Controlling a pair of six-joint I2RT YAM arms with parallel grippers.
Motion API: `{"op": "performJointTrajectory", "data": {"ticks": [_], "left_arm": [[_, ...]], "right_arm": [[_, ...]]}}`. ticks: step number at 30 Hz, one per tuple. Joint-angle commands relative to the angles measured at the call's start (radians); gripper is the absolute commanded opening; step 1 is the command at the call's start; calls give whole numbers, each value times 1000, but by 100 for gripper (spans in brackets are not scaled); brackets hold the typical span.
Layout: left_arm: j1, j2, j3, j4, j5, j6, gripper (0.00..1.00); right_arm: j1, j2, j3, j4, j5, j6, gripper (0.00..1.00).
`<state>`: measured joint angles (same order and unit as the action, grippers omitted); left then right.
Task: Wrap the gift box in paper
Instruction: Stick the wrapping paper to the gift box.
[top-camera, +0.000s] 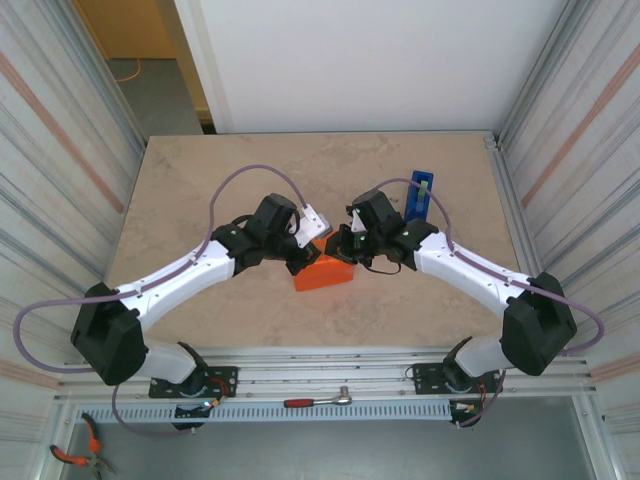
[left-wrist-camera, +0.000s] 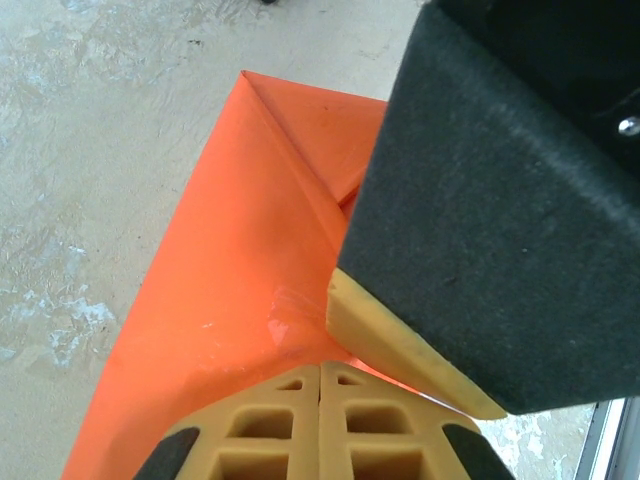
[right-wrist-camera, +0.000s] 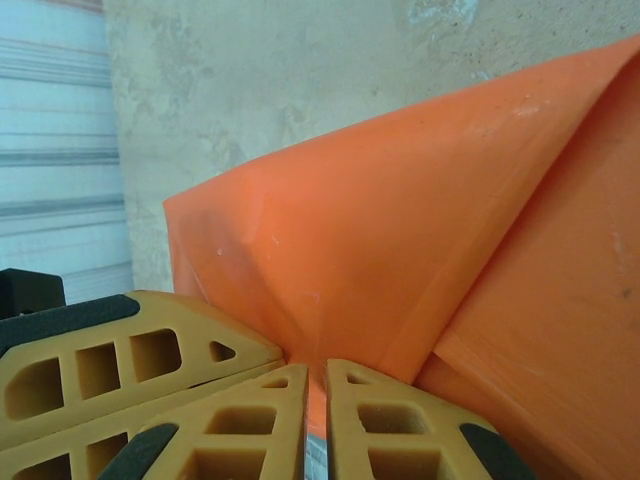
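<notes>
The gift box (top-camera: 325, 274) lies mid-table, covered in the bright orange paper (left-wrist-camera: 250, 240). My left gripper (top-camera: 303, 262) comes down on its left end, and its jaws (left-wrist-camera: 322, 378) are shut with their tips against the paper beside a patch of clear tape (left-wrist-camera: 285, 318). My right gripper (top-camera: 338, 258) meets it from the right. Its jaws (right-wrist-camera: 317, 378) stand a thin slit apart with nothing pinched in the slit. The two grippers sit tip to tip, almost touching. A folded triangular flap shows at the box's end.
A blue tape dispenser (top-camera: 420, 195) stands upright behind the right arm. Metal rail walls (top-camera: 570, 120) close in the table left and right. A ratchet tool (top-camera: 320, 401) lies on the rail in front of the arm bases.
</notes>
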<state>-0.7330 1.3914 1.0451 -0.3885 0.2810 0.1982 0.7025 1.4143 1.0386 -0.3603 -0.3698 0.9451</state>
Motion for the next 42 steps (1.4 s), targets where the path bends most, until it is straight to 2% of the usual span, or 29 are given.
{"op": "performJointTrajectory", "data": {"ticks": [1, 13, 26, 42], "left_arm": [[-1, 41, 2, -66, 13, 5, 0], [-2, 47, 2, -67, 10, 3, 0], [-2, 44, -5, -62, 13, 4, 0], [-2, 44, -9, -59, 12, 6, 0]], "right_arm": [[-11, 18, 14, -91, 10, -39, 14], [-11, 20, 38, -122, 17, -67, 15], [4, 46, 50, -100, -56, -96, 18], [29, 61, 107, -172, -4, -126, 18]]}}
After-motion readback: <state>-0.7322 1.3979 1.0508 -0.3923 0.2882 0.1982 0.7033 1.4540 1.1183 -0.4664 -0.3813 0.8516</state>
